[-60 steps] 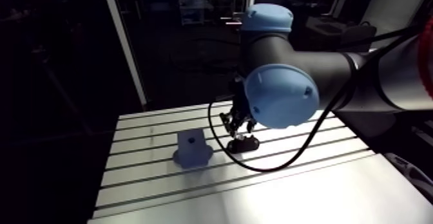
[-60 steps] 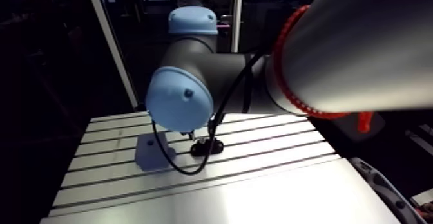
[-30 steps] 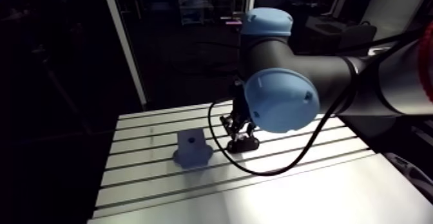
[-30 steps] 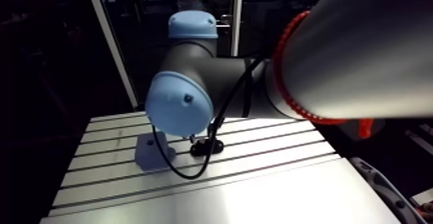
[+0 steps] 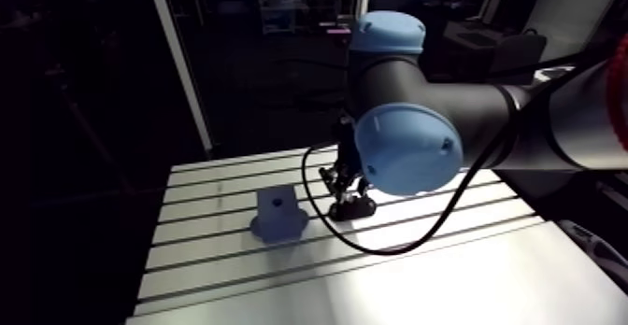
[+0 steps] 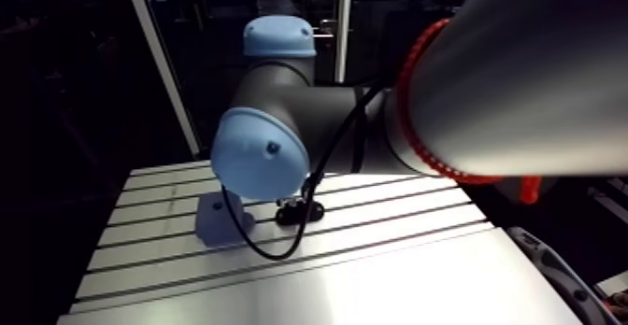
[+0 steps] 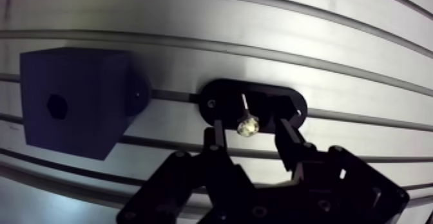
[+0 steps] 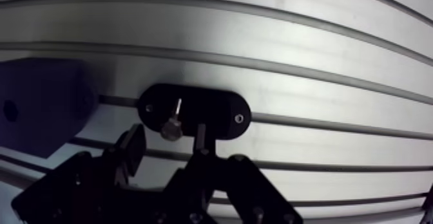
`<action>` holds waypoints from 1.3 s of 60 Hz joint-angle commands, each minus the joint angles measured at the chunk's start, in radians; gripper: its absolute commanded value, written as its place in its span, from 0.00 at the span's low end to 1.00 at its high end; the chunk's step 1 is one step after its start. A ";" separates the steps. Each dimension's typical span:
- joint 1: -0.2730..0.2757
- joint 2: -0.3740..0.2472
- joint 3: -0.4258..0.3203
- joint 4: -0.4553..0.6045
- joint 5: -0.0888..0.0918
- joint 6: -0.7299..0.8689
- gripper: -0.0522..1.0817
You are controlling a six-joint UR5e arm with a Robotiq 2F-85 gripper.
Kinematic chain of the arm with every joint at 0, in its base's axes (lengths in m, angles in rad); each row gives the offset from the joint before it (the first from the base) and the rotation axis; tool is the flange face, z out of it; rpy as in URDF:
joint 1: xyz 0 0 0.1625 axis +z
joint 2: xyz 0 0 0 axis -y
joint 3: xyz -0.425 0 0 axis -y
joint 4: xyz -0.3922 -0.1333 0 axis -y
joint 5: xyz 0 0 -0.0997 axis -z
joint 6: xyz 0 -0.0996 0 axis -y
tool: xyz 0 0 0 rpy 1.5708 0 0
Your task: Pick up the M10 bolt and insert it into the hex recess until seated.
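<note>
A silver M10 bolt [image 7: 247, 125] stands in a black oval holder [image 7: 283, 100] on the slotted table; the wrist view shows its hex head. My gripper [image 7: 250, 134] is open and hangs over the holder. Its two fingers [image 7: 216, 135] stand on either side of the bolt head with gaps on both sides, touching nothing. Beside the holder sits a dark blue block [image 7: 74, 107] with a hex recess [image 7: 57, 106] in its face. In the arm view the gripper [image 5: 348, 190] is low over the holder [image 5: 353, 209], to the right of the block [image 5: 278, 214].
The aluminium table [image 5: 224, 254] has long parallel slots running under the block and holder. A black cable loop [image 5: 374, 245] hangs from the wrist just above the table in front of the holder. A white post [image 5: 182, 67] rises behind the table's far left corner.
The wrist joint has sunk slightly toward the table, with the gripper staying over the holder. The block, holder and bolt have not moved.
</note>
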 commanded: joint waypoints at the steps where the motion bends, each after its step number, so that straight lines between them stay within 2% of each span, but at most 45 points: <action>1: 0.000 0.006 0.002 -0.011 0.000 -0.001 0.47; 42: 0.000 0.015 0.002 -0.015 0.000 -0.001 0.48; 62: 0.000 0.015 0.002 -0.014 -0.001 -0.001 0.56; 78: 0.000 0.015 0.004 -0.014 -0.002 -0.001 0.58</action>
